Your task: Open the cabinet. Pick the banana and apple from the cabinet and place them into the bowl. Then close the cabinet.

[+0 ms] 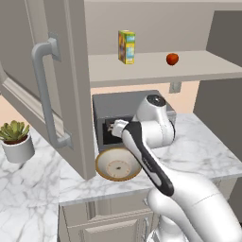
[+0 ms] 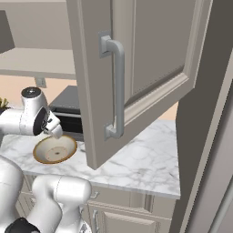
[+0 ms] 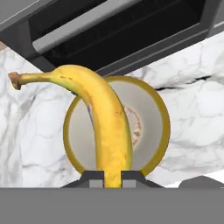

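Banana (image 3: pixel 107 127), curved and smooth yellow, pinched by gripper (image 3: pixel 113 175) over round glossy bowl (image 3: pixel 153 109)

My two base cameras look forward from behind-left and behind-right, sharing the wide cream brown-rimmed bowl (image 1: pixel 118 165) (image 2: pixel 55 149); my hand camera hangs close above it (image 3: pixel 157 127).

Below our gripper (image 3: pixel 113 175), which is clamped on the banana (image 3: pixel 103 118), the bowl (image 1: pixel 119 165) lies open, nothing between fruit and dish. Just behind it the dark oven (image 1: pixel 113 116) blocks any push further back. On our left the open cabinet door (image 1: pixel 71 85) hangs low beside the bowl, its handle (image 1: pixel 45 94) jutting out. Up on the shelf (image 1: pixel 156 68), the apple (image 1: pixel 172 59) has open room around it, with the carton (image 1: pixel 126 46) standing well apart.
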{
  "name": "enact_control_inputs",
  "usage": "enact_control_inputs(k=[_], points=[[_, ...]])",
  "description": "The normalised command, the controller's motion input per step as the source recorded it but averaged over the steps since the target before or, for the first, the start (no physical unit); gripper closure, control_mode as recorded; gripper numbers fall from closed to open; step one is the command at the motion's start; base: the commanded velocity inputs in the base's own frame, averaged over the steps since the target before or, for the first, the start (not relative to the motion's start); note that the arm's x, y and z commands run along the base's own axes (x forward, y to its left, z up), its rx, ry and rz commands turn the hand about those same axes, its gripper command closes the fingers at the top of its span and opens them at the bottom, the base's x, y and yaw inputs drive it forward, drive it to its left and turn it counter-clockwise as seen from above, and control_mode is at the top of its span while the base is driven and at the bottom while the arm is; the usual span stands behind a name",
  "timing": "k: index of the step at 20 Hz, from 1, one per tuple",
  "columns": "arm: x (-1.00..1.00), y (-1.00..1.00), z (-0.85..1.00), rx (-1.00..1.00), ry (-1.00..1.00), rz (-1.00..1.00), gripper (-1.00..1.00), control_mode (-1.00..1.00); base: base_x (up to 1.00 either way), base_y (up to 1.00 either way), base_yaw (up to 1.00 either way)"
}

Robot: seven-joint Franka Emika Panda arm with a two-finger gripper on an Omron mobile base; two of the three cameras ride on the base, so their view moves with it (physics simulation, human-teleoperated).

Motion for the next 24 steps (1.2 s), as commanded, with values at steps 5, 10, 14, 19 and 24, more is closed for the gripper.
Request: enact_control_inputs(k=[5, 10, 14, 19, 24], points=[[0.38, 0.16, -0.52, -0.10, -0.06, 0.00, 1.00, -1.00, 0.00, 0.00, 0.00], [0.28, 0.01, -0.57, -0.05, -0.01, 0.00, 1.00, -1.00, 0.00, 0.00, 0.00], [0.30, 0.00, -0.52, 0.00, 0.00, 0.00, 1.00, -1.00, 0.00, 0.00, 0.00], [0.37, 0.10, -0.28, 0.00, 0.00, 0.00, 1.00, -1.00, 0.00, 0.00, 0.00], [0.31, 0.20, -0.19, 0.00, 0.00, 0.00, -1.00, -1.00, 0.00, 0.00, 0.00]])
